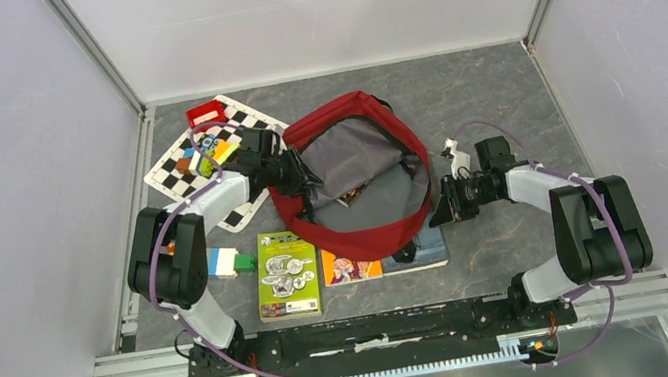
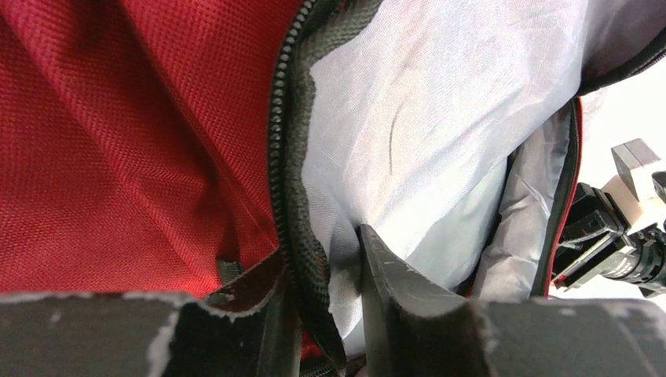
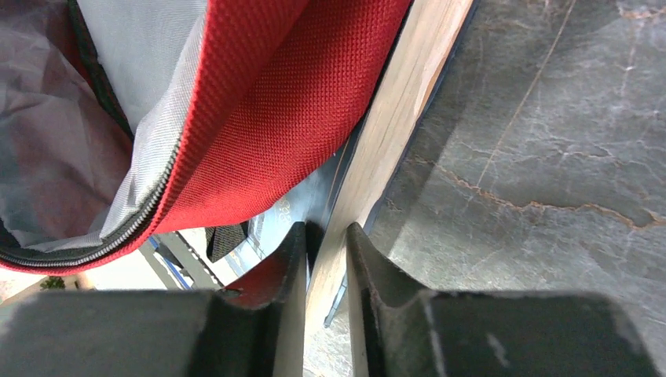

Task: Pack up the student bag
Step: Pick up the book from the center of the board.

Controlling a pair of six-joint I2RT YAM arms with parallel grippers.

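Closing with the left gripper (image 2: 322,314) on the left rim of the student bag (image 1: 370,235), jaws not yet shut over black zip tape and grey lining, that side of the mouth up and open. Pinched in the right gripper (image 3: 323,250), at the bag's right side, the thin edge of a grey-blue book (image 3: 393,133), jaws nearly together around it, the rest tucked beneath the bag's red rim on the bench (image 3: 550,157). Just in front of the bag, a green book (image 1: 287,273) lying flat and apart from it, plus an orange-covered book (image 1: 348,269) with its far edge under the bag. Front-left of the bag, a few coloured blocks (image 1: 225,263); behind-left, a checkered mat (image 1: 167,166) with more blocks and a small red box (image 1: 207,114). Early in the packing, by the look of it: bag open, something dark and printed low inside the lining but too unclear to name, all three books outside. Likely in hand: freeing the grey-blue book from under the rim for lifting into the mouth; after that, the other two.
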